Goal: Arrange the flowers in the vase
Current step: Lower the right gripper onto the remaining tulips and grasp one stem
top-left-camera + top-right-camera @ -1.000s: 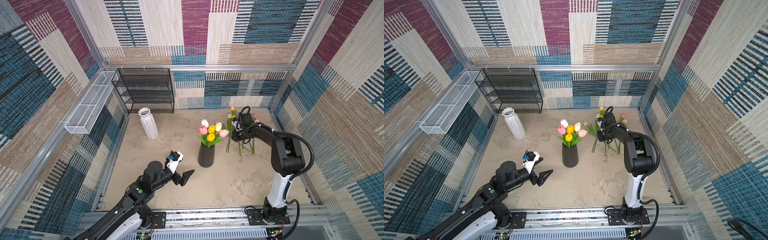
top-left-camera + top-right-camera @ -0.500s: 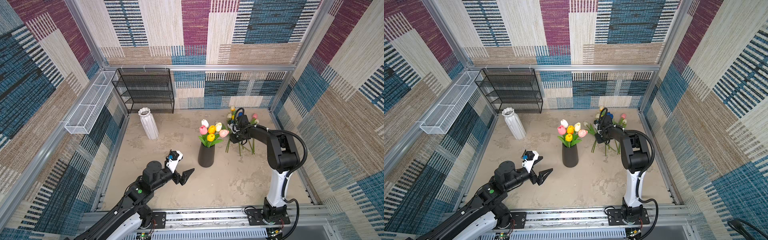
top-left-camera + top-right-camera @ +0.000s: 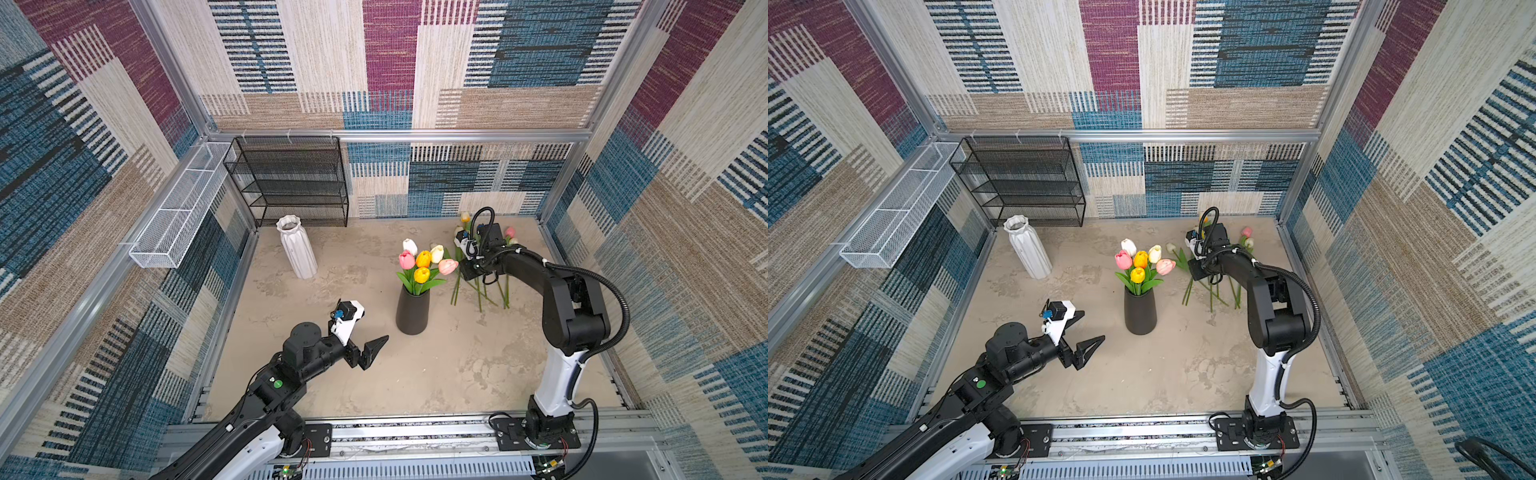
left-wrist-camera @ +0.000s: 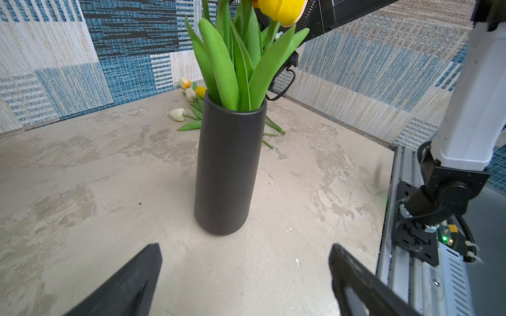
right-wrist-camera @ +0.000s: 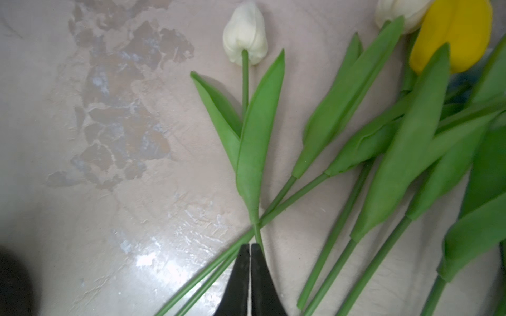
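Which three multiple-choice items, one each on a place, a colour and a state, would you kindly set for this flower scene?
1. Where do the loose tulips lie?
A. On the black shelf.
B. In the white vase.
C. On the table, on the right arm's side of the black vase.

2. What colour is the vase that holds the standing tulips?
A. Black.
B. White.
C. Blue.

3. How is the left gripper?
A. Shut on a stem.
B. Open, holding nothing.
C. Shut on the vase.

Key: 1 C, their stems lie flat on the table beside that vase. 2 A, the left wrist view shows the leaves rising from a black cylinder. 3 B, its fingers stand wide apart with only bare table between them.
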### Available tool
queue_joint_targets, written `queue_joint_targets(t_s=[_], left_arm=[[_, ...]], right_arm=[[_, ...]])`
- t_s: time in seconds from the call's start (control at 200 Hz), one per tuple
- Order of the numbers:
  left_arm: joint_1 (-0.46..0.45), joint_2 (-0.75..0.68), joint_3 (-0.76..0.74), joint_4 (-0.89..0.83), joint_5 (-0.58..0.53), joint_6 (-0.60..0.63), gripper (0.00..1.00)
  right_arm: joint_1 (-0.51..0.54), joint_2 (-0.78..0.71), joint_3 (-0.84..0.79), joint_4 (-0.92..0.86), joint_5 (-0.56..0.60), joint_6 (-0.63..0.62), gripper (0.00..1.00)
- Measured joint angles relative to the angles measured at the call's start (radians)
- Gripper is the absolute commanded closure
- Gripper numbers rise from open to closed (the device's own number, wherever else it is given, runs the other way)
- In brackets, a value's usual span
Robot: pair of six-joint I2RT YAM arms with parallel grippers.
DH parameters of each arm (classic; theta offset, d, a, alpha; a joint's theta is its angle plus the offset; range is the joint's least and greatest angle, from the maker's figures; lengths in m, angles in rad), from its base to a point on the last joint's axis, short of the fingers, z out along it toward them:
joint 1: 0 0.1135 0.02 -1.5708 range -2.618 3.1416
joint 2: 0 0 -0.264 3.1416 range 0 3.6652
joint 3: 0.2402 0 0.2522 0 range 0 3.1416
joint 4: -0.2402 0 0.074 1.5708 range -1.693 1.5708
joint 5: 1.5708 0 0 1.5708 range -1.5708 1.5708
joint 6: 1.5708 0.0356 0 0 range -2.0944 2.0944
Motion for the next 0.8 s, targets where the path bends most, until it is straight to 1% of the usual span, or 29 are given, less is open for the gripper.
queue_joint_targets(t_s=[0.115, 0.23, 0.361, 0.396, 0.491, 0.576, 0.661, 0.801], left_arm=[[0.000, -0.005, 0.000, -0.001, -0.003, 0.003, 0.01], [0.000, -0.006, 0.002, -0.005, -0.003, 0.006, 0.02], [0.000, -0.006, 0.002, -0.009, -0.004, 0.006, 0.02], [0.000, -0.006, 0.002, -0.009, -0.005, 0.006, 0.01], [0.000, -0.005, -0.005, -0.003, -0.007, 0.006, 0.01], [0.000, -0.004, -0.006, -0.002, -0.023, 0.006, 0.02], [0.000, -0.005, -0.006, -0.001, -0.023, 0.006, 0.02], [0.000, -0.007, -0.006, -0.002, -0.024, 0.006, 0.01]], right_arm=[[0.002, -0.002, -0.002, 0.000, 0.005, 0.010, 0.63], [0.002, 0.034, 0.006, -0.008, 0.041, 0.010, 0.60], [0.002, 0.066, 0.006, -0.031, 0.075, 0.010, 0.59], [0.002, 0.073, 0.006, -0.036, 0.076, 0.010, 0.61], [0.002, 0.093, 0.008, -0.047, 0.100, 0.010, 0.71], [0.002, 0.103, 0.015, -0.044, 0.101, 0.010, 0.74], [0.003, 0.112, 0.026, -0.044, 0.101, 0.010, 0.81], [0.004, 0.118, 0.035, -0.042, 0.089, 0.010, 0.89]])
